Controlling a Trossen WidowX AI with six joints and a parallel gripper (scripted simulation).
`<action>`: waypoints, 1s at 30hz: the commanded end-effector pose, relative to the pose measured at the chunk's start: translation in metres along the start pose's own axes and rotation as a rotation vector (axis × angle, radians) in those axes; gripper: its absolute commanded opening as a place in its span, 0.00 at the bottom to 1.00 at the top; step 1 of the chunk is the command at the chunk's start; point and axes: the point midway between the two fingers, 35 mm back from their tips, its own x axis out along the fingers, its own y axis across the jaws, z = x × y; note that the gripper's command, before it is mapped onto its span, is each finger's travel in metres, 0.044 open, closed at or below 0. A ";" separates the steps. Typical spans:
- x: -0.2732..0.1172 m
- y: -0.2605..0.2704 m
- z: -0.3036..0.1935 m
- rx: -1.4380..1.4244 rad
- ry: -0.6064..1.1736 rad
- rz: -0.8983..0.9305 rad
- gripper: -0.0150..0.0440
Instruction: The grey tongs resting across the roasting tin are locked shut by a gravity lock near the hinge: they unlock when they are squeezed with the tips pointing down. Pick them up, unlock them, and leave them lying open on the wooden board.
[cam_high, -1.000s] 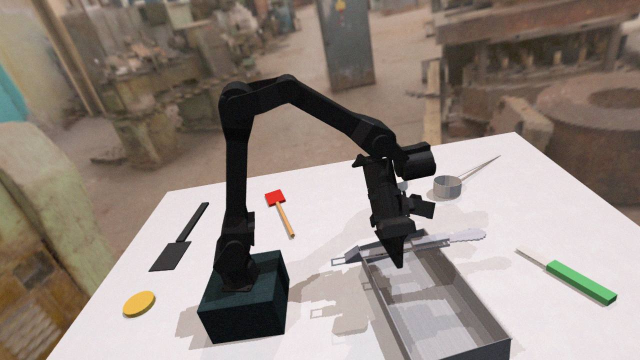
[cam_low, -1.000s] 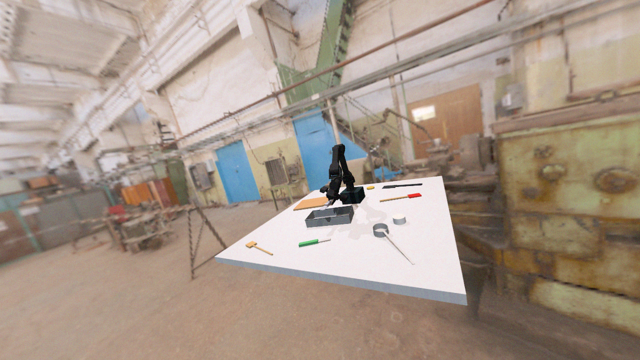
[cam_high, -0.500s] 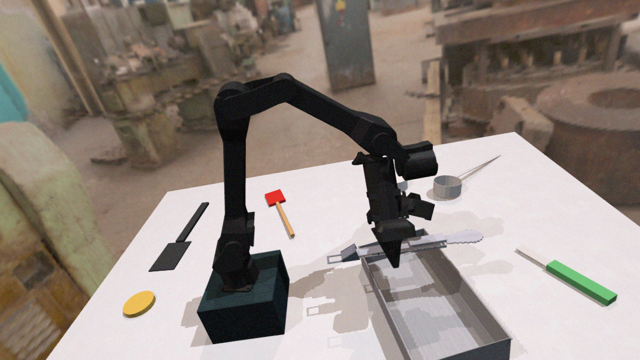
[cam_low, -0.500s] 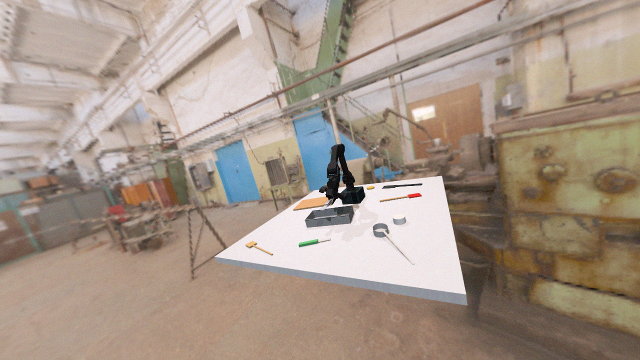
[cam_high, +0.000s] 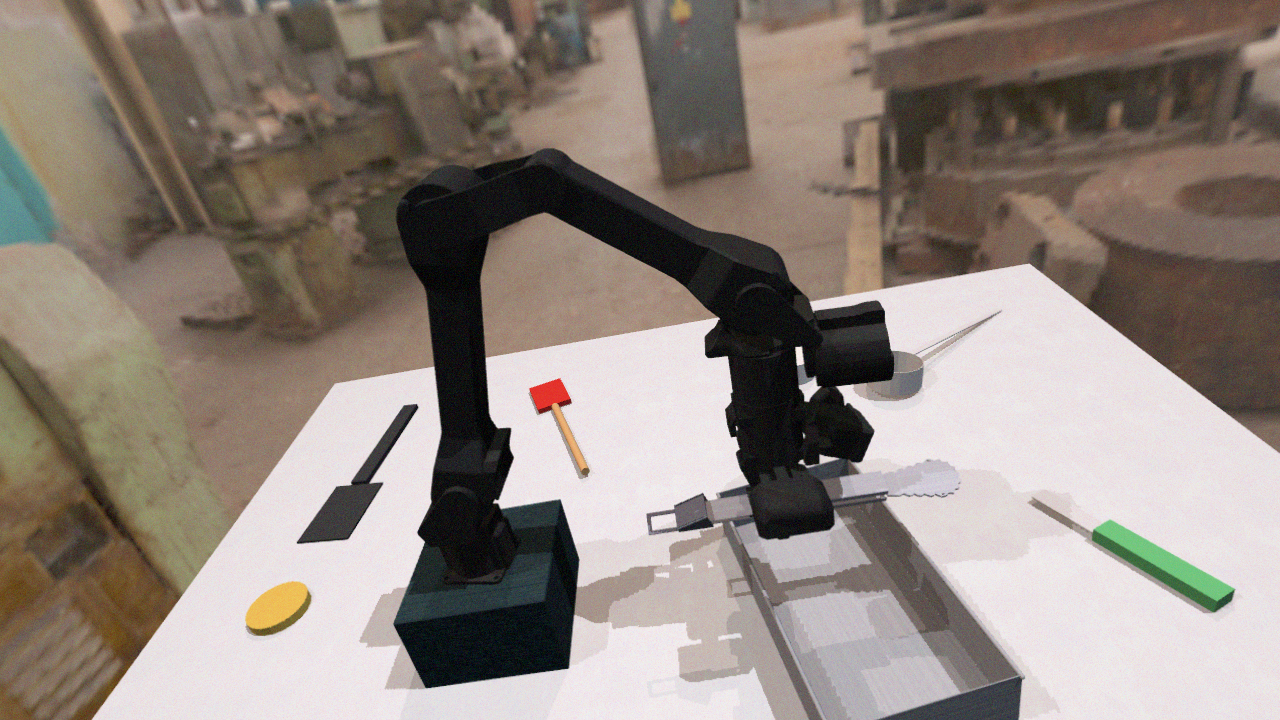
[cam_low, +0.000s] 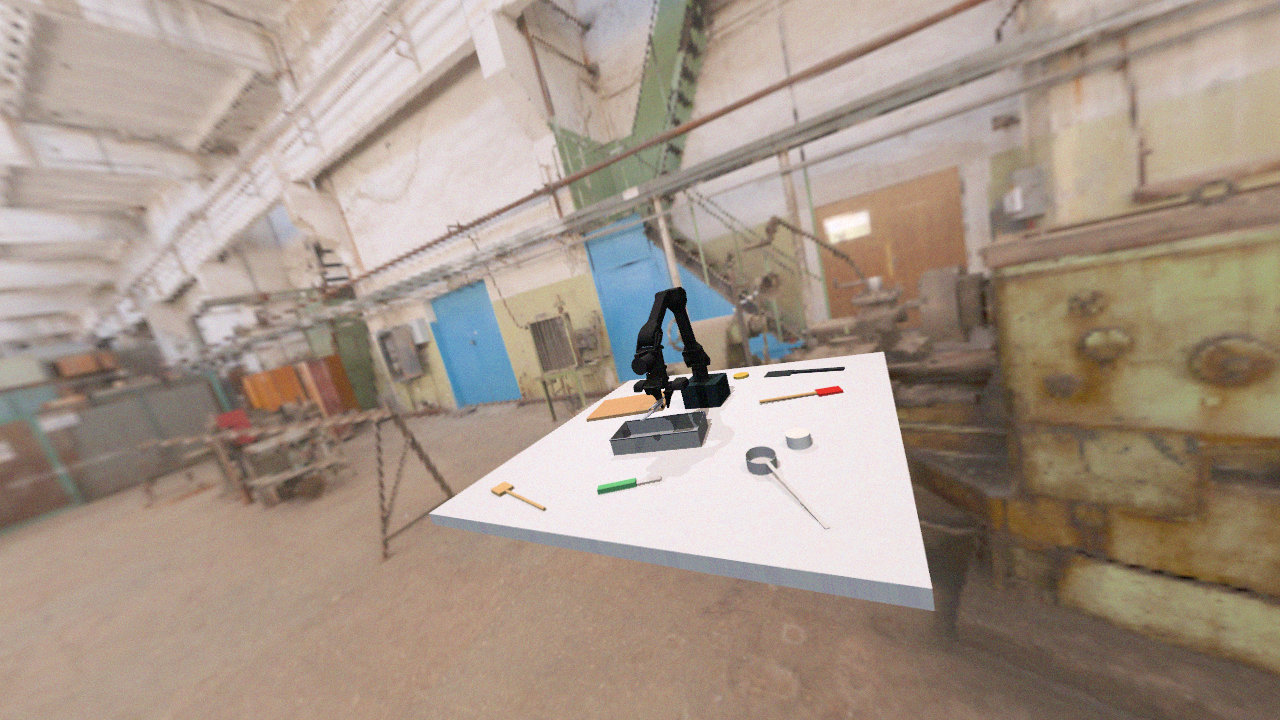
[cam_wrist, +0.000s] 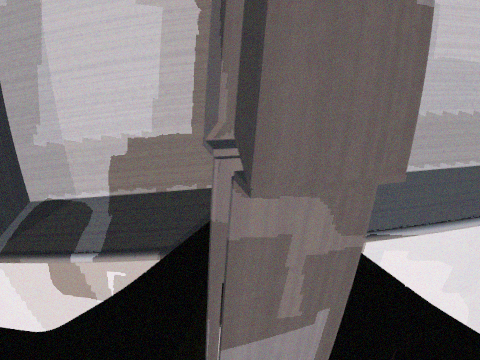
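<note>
Top view: oblique, above the white rectangular counter (cam_high: 626, 429) (cam_low: 716, 501), fairly near. Exterior: farther back, beyond a counter corner. Wrist: close, looking down at the grey metal tin (cam_high: 953, 694) (cam_low: 657, 440) (cam_wrist: 425, 205). Top and exterior share arm, tin, counter.
</note>
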 end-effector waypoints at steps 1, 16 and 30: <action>-0.003 0.001 0.000 -0.010 -0.018 0.049 0.00; -0.004 -0.022 0.001 -0.117 -0.015 0.039 0.00; -0.009 -0.085 -0.004 -0.403 -0.023 0.033 0.00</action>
